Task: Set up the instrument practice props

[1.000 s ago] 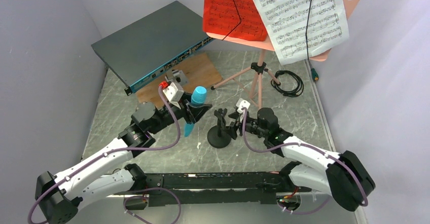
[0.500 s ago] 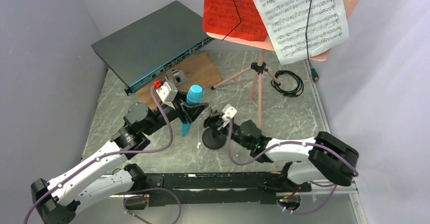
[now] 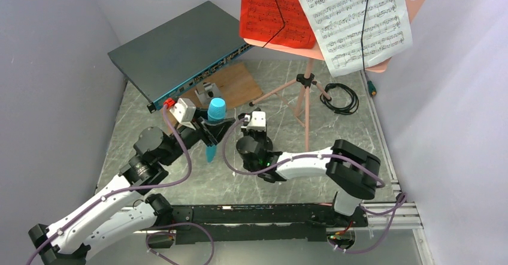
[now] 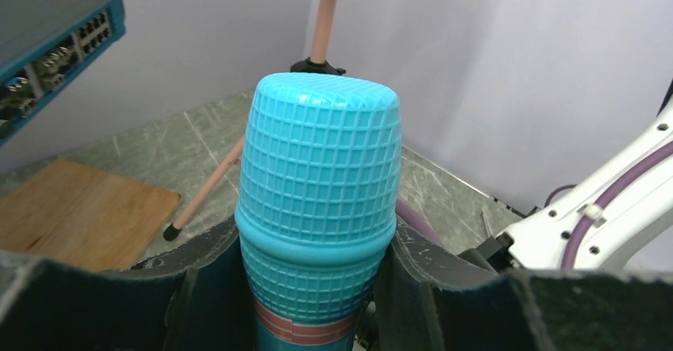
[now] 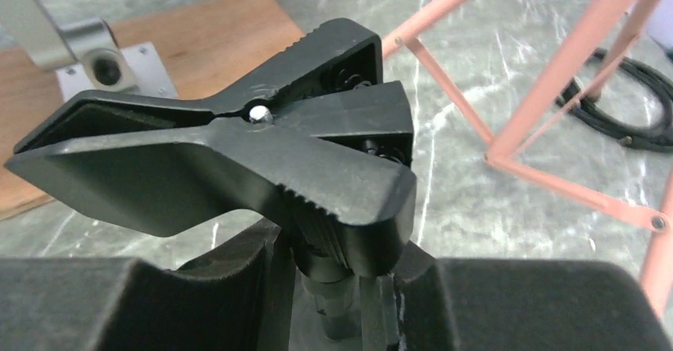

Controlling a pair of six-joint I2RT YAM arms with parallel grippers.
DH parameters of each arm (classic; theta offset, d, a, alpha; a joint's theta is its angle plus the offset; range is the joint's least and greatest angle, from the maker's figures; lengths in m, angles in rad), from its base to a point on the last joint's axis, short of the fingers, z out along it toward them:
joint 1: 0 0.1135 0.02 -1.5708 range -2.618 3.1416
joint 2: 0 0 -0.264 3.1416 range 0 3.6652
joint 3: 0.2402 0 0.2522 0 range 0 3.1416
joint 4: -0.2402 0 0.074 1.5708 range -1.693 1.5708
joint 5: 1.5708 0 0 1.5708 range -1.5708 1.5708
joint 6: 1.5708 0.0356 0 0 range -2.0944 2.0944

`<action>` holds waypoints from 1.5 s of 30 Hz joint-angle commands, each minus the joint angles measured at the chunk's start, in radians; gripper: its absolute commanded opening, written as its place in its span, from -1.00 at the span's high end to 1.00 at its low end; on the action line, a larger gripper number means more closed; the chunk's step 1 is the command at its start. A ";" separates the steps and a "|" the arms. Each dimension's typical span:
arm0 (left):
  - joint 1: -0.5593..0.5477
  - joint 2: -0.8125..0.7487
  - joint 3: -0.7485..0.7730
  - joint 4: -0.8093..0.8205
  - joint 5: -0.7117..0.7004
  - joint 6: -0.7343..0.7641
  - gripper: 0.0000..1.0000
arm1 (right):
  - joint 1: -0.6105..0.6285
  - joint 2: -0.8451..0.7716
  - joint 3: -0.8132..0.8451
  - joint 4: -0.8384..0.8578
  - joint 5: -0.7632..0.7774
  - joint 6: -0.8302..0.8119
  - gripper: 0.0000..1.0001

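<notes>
My left gripper (image 4: pixel 316 275) is shut on the cyan-blue microphone (image 4: pixel 317 152), holding it upright by the neck with the head above the fingers. From above, the microphone (image 3: pixel 215 109) hangs over the table's left centre in the left gripper (image 3: pixel 212 130). My right gripper (image 5: pixel 343 291) is shut on the post of the black mic stand (image 5: pixel 238 152), whose clip juts left above the fingers. In the top view the right gripper (image 3: pixel 247 133) sits just right of the microphone and mostly hides the stand. The salmon-pink music stand (image 3: pixel 307 91) carries a red page (image 3: pixel 272 10) and a white page (image 3: pixel 353 19).
A dark grey network switch (image 3: pixel 180 49) lies at the back left, partly over a wooden board (image 3: pixel 239 82) with a metal bracket (image 3: pixel 208 90). A coiled black cable (image 3: pixel 340 99) rests right of the tripod legs. Walls close in on both sides.
The right gripper has shut on the mic stand's post and carried it back, up beside the microphone. The left arm has shifted left and back with the microphone still in it.
</notes>
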 commanded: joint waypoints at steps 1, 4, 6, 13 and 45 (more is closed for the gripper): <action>-0.003 -0.033 0.033 -0.003 -0.068 -0.007 1.00 | -0.036 -0.066 0.132 -0.767 0.018 0.668 0.76; -0.003 -0.027 0.024 0.015 -0.068 -0.011 1.00 | -0.022 -0.076 0.127 -0.773 0.005 0.639 0.09; -0.003 -0.013 0.034 0.010 -0.068 -0.006 1.00 | -0.021 -0.116 0.119 -0.819 -0.008 0.660 -0.49; -0.003 0.004 0.024 0.047 -0.063 0.000 1.00 | -0.019 -0.385 -0.127 -0.595 -0.368 0.358 -0.99; -0.001 0.018 0.059 0.020 -0.040 -0.009 1.00 | -0.629 -0.609 -0.118 -0.360 -1.930 -0.179 -0.99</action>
